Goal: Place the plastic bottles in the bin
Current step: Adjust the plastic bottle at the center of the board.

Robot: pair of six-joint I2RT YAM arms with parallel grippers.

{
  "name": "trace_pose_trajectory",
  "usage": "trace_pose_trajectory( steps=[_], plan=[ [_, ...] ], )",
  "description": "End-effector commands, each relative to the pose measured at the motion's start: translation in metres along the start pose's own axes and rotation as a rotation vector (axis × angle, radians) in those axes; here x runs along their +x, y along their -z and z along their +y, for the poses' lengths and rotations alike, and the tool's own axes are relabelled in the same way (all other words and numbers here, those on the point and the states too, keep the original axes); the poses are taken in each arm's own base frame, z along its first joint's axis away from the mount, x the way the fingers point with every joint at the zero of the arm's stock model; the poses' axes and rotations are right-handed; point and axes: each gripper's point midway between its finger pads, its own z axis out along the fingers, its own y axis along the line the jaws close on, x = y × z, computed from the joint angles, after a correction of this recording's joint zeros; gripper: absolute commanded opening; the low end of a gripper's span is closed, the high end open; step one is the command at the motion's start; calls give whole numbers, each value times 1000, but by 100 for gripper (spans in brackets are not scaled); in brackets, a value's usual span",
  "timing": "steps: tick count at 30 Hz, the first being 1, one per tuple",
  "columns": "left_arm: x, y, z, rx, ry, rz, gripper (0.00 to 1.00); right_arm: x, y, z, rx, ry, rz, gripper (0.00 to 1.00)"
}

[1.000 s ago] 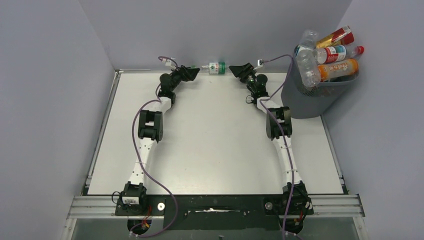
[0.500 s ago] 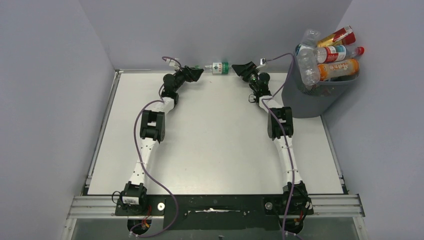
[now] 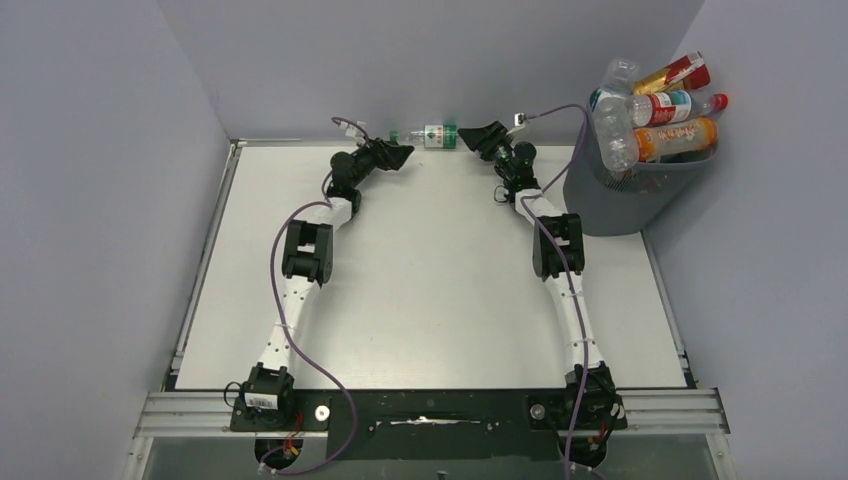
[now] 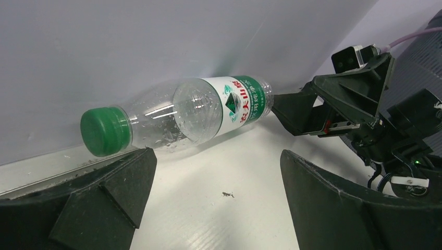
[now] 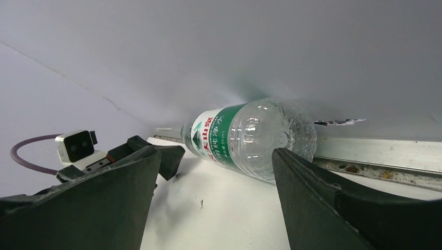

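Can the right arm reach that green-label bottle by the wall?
Probably yes. Its fingers are open and point right at the bottle, at its bottom end, with nothing between. The wall close behind the bottle leaves little room, though.
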Motion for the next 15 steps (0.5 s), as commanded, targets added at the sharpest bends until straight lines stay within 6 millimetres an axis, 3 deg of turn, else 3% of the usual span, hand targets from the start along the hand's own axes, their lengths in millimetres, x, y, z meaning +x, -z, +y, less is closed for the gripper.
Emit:
trace_pose_trajectory(
  steps=[1, 7, 13, 15],
  plan=[
    [-52, -11, -41, 99, -72, -62, 91, -3, -3, 18, -84, 58, 4, 80],
    [-58, -3, -43, 108, -68, -60, 89, 23, -1, 47, -164, 70, 85, 79],
    [-83, 36, -43, 77, -62, -89, 87, 75, 18, 138, -341, 162, 259, 76],
    [-86, 52, -41, 42, -64, -79, 87, 94, 28, 159, -363, 197, 321, 77]
  ],
)
